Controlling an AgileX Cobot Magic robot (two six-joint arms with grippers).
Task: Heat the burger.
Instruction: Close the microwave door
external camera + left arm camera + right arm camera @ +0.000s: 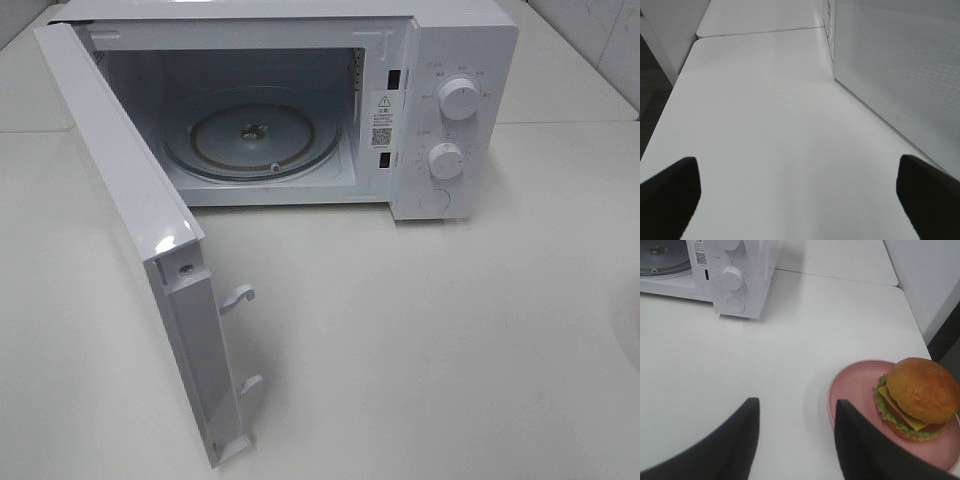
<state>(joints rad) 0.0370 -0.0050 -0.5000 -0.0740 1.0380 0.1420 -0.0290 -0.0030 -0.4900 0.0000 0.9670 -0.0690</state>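
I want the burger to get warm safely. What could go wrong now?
The burger sits off-centre, near the pink plate's edge, so it might slide off when lifted. The open right claw hangs beside the plate and could nudge it. The microwave door juts far out over the table and an arm could bump it.

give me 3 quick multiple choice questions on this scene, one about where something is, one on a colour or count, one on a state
1. Where is the burger?
A. inside the microwave
B. on a plate on the table
C. held in a hand

2. What colour is the plate?
A. pink
B. blue
C. white

3. How is the microwave door?
A. shut
B. open
C. removed

Answers:
1. B, the right wrist view shows it on the plate, on the table, apart from the microwave.
2. A, its rim is pink.
3. B, the door stands swung out and the glass tray shows bare.
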